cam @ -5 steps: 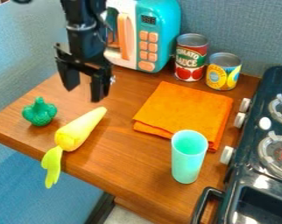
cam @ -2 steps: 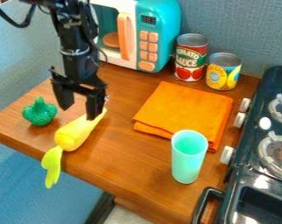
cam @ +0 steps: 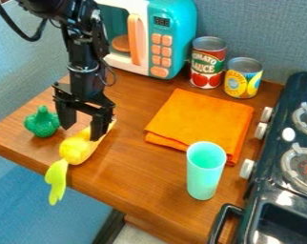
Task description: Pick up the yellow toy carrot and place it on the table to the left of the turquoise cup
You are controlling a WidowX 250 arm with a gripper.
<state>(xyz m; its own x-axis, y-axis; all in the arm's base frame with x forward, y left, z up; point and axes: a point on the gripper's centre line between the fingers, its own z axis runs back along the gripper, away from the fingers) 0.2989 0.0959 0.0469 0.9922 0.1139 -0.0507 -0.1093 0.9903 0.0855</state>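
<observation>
Gripper (cam: 83,129) over narrow end of yellow toy vegetable (cam: 76,149); fingers spread open, contact unclear. Green toy broccoli (cam: 43,123) nearby on table (cam: 140,176).

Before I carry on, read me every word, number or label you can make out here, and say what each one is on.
"TOMATO SAUCE": on the red can.
"888", as far as I can tell: on the display of the toy microwave.
The print on the yellow and blue can is too small to read for certain.
Any marks on the microwave's buttons are too small to read.
</observation>
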